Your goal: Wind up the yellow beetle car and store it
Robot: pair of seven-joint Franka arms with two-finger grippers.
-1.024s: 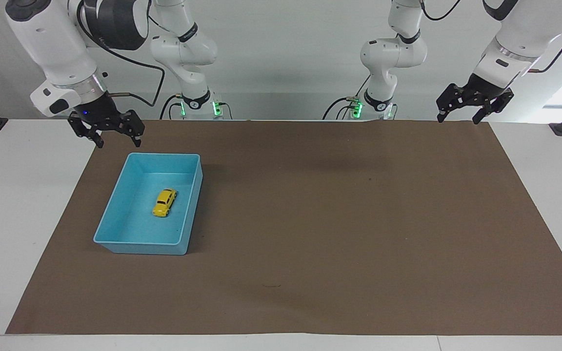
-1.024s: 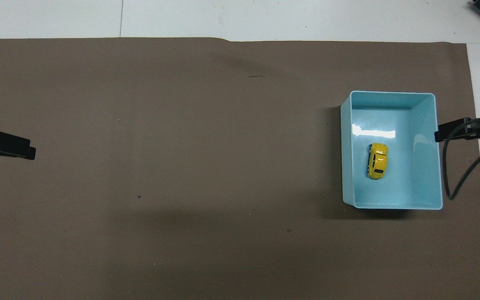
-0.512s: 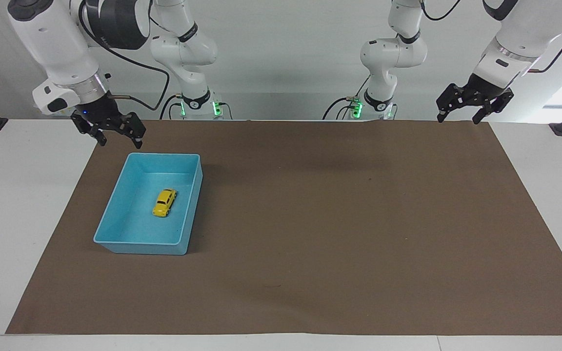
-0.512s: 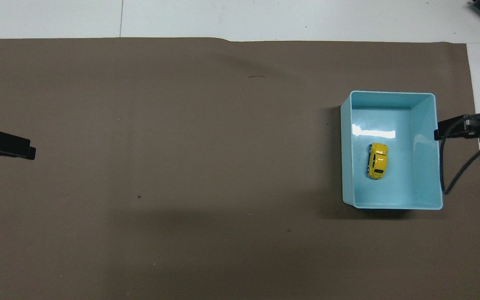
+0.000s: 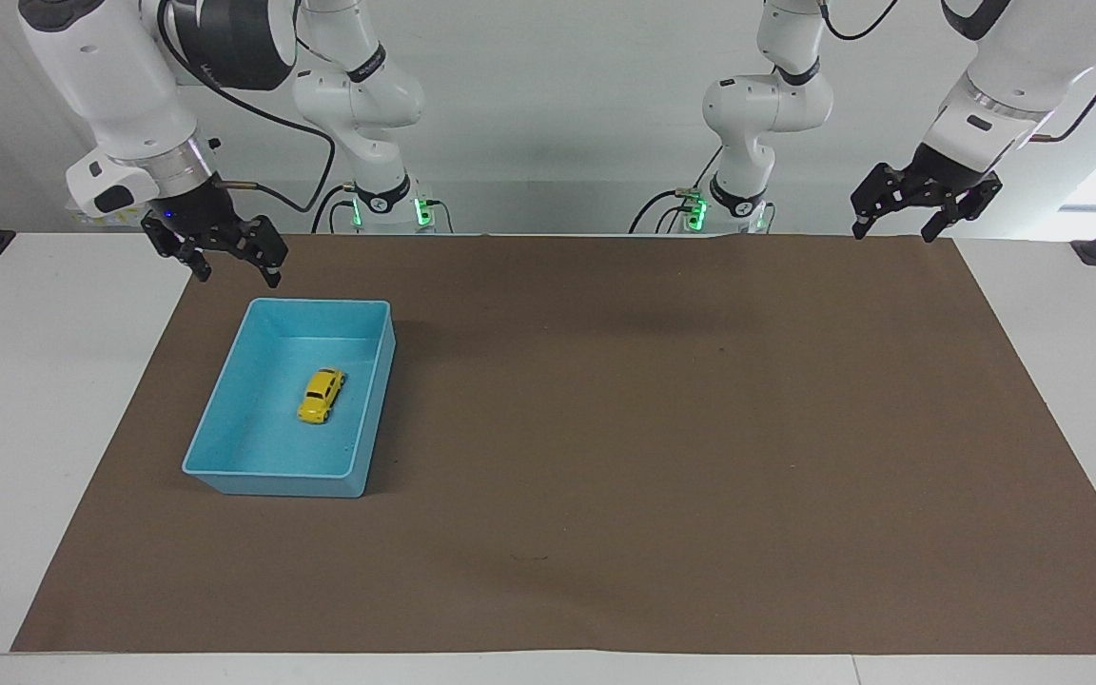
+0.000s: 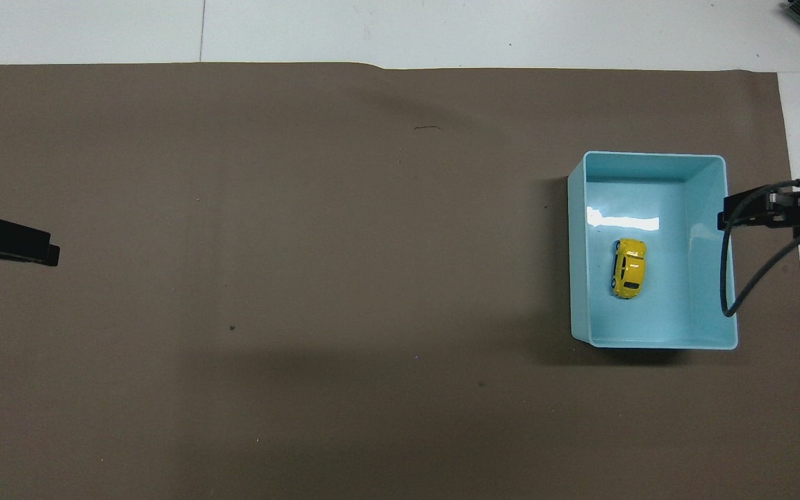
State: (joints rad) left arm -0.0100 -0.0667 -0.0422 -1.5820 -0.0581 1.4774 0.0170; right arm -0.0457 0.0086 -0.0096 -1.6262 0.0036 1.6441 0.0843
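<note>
The yellow beetle car (image 5: 322, 395) (image 6: 628, 267) lies on its wheels on the floor of a light blue bin (image 5: 267, 473) (image 6: 650, 155), toward the right arm's end of the table. My right gripper (image 5: 235, 278) (image 6: 723, 221) hangs open and empty over the mat's edge, just outside the bin's wall and clear of the car. Over the mat at the left arm's end, my left gripper (image 5: 893, 233) (image 6: 53, 255) waits, raised, open and empty.
A brown mat (image 5: 662, 428) covers most of the white table (image 5: 25, 400). A black cable (image 6: 747, 278) loops from the right wrist over the bin's outer wall. The arm bases (image 5: 386, 205) stand at the table's robot edge.
The right gripper has shifted slightly toward the bin and its cable loop has swung with it. Car, bin and left gripper have not moved.
</note>
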